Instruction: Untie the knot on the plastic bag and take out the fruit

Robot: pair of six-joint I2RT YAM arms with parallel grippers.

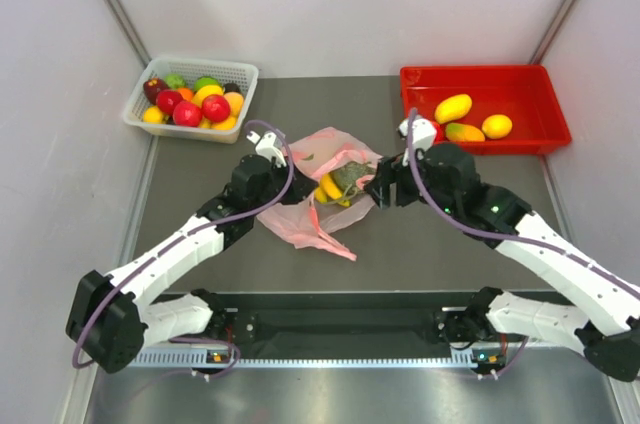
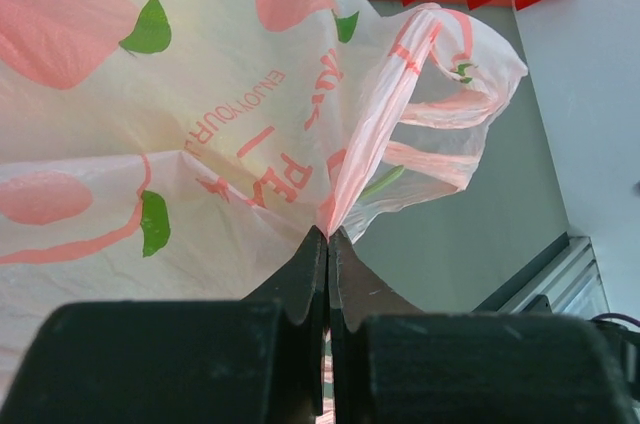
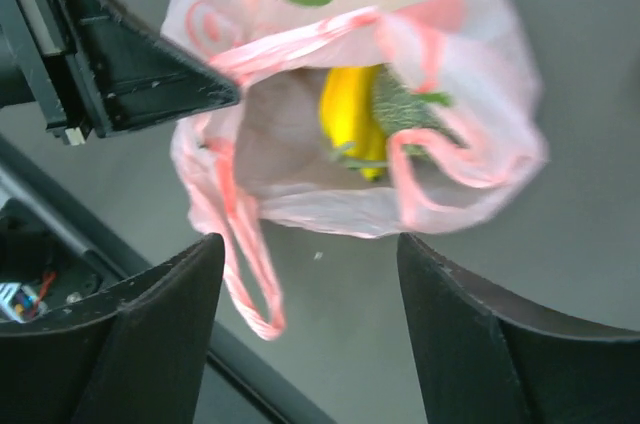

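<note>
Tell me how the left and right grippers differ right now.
The left black two-finger gripper is shut, pinching the thin pink plastic bag; the right black two-finger gripper stands open, gripping nothing. The left touches the bag; the right faces its open mouth, yellow bananas showing inside. Both are at the bag.

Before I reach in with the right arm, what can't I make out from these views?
- Right wrist: the plastic bag is motion-blurred, so whether any knot is left is unclear.
- Right wrist: past the bananas and melon, the bag's film hides any other fruit.
- Left wrist: the bag fills the view above the left gripper, hiding all contents.
- Top external: bag contents too small to count.
</note>
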